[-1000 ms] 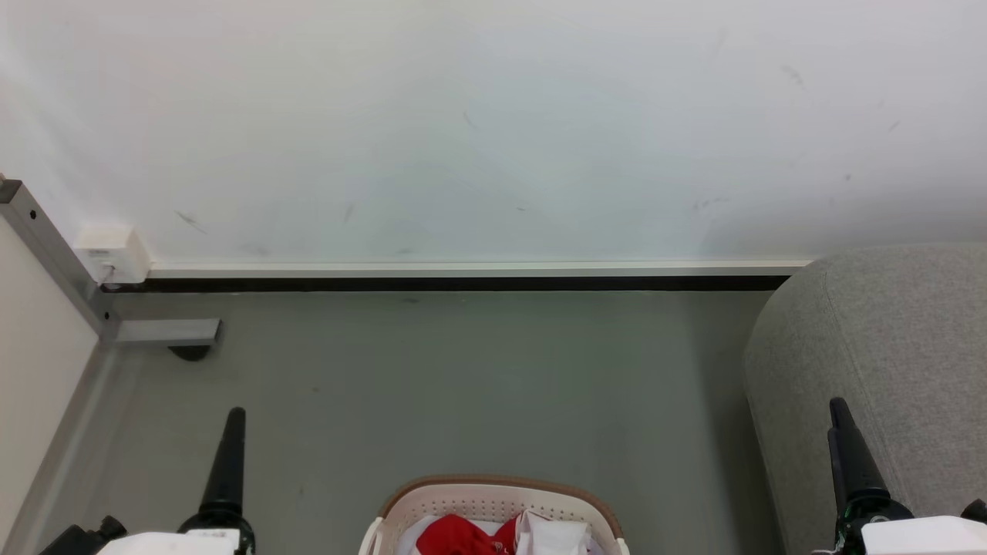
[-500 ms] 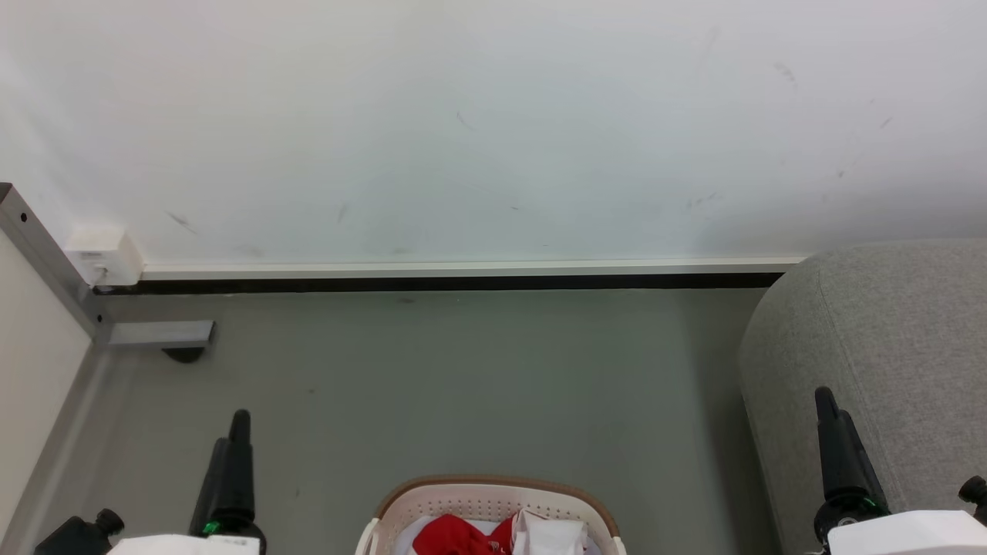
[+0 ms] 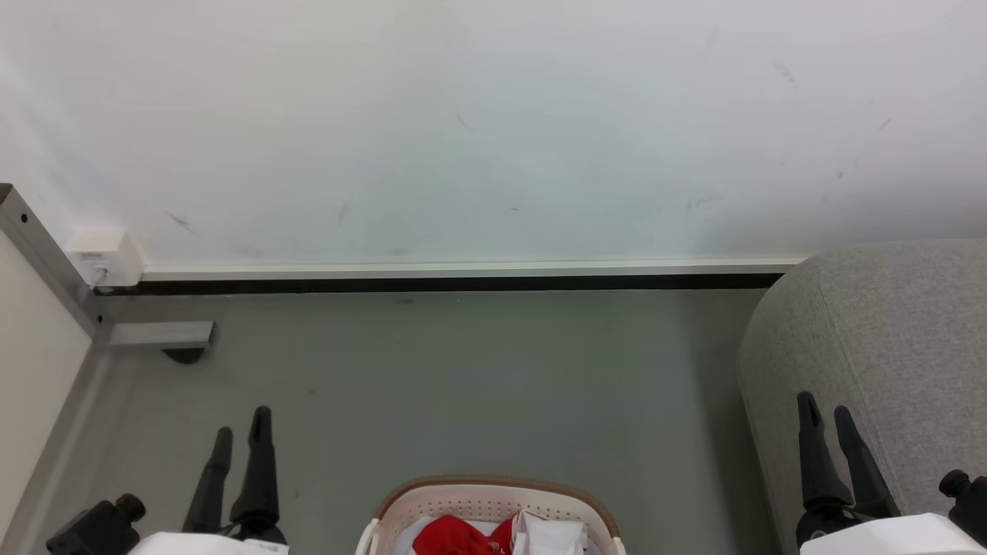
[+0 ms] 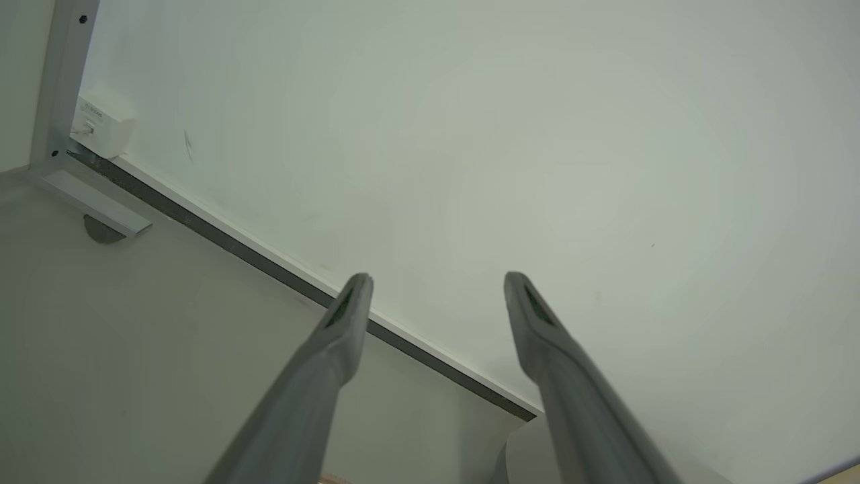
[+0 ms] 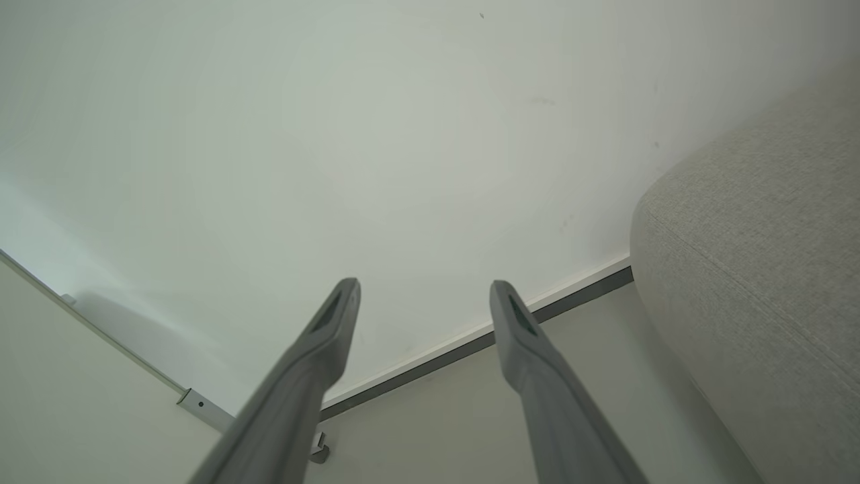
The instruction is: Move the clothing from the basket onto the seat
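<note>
the task is, as i judge it, at its very beginning. the clothing [image 3: 456, 536] lies in the basket [image 3: 493, 486]. a red piece with a white piece beside it is at the lower edge of the head view. only the far part of the basket is in the picture, so how much more is inside i cannot tell. the part of the seat [image 3: 887, 324] that is in view is bare grey fabric. every piece is therefore left to move.

the left gripper [image 3: 242, 422] is at the lower left, its two fingers spread apart and grasping nothing. the right gripper [image 3: 823, 404] is released in the same way at the lower right, in front of the seat's rounded corner. both point toward the wall [image 3: 493, 116], above the floor [image 3: 463, 370]. the basket stands on the floor between the two, nearer to the robot than their fingertips and well apart from each. the seat is to the right of the basket and does not touch it. to reach the clothing, an arm must, i think, turn inward and go down.
</note>
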Available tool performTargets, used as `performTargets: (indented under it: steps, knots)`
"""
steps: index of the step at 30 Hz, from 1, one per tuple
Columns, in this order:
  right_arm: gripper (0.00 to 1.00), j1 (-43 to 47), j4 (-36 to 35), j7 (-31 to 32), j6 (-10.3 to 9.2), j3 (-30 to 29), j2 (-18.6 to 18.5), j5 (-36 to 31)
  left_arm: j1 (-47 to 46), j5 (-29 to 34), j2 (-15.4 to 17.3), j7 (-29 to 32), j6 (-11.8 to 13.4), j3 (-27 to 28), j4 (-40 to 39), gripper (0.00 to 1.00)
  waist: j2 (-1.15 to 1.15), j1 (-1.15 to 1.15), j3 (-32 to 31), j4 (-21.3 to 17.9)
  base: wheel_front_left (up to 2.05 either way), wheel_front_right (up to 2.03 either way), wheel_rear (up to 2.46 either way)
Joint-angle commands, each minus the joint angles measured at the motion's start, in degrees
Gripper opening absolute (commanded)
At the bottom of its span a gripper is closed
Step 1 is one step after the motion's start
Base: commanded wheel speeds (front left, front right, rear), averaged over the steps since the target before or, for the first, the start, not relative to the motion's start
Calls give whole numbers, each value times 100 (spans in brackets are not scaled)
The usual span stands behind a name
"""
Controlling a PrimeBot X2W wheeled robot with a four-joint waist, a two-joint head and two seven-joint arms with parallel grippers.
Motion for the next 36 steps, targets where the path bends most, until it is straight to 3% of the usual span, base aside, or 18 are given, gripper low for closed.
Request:
performTargets:
  steps: [1,18,36]
  knots:
    - [100,-31,-106,-75,-4,33,-64,-177,12,260,57,-83,14,-5,-88,100,0,0,-1,-10,0,0,0]
    - [100,23,-207,-345,-6,251,-72,-1225,121,1523,184,-345,73,-92,-189,100,0,0,-24,-76,0,0,0]
    - [100,46,-253,-573,-8,384,-77,-1916,240,2417,204,-568,149,-168,-282,100,0,0,-30,-142,0,0,0]
